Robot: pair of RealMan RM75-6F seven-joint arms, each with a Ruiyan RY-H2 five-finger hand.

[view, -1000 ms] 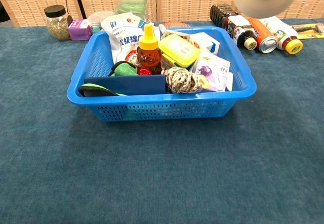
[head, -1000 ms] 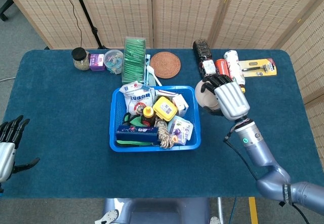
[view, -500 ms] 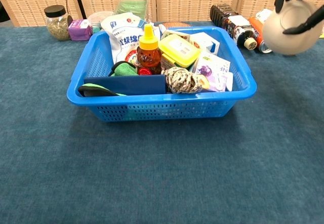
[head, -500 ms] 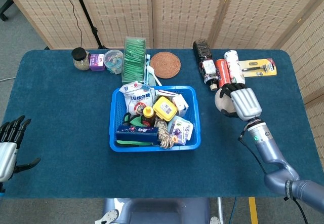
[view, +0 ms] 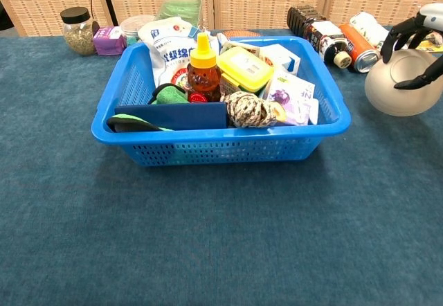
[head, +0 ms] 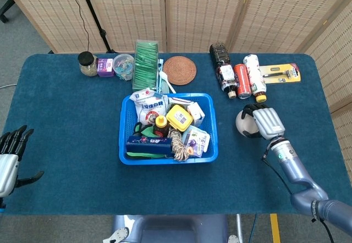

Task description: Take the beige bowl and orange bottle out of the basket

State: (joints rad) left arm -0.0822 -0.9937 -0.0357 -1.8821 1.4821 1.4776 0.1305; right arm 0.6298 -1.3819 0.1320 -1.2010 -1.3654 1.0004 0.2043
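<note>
My right hand (head: 265,121) (view: 417,37) grips the beige bowl (head: 242,123) (view: 401,84), low over the table to the right of the blue basket (head: 125,158) (view: 228,149). Whether the bowl touches the cloth I cannot tell. The orange bottle (head: 160,125) (view: 203,66) with its yellow cap stands upright inside the basket among packets, a yellow box and a rope ball. At the table's left edge my left hand (head: 11,155) rests open and holds nothing; the chest view does not show it.
Behind the bowl lie a dark bottle (head: 223,62) (view: 318,34), a red can (head: 242,76) (view: 355,46) and a white bottle (head: 254,72). A razor pack (head: 280,72) is at the far right. A woven coaster (head: 179,70), green box (head: 145,62) and jars (head: 87,63) line the back.
My right hand carried the beige bowl away from the basket, to the right and down toward the table. The left hand barely shifted.
</note>
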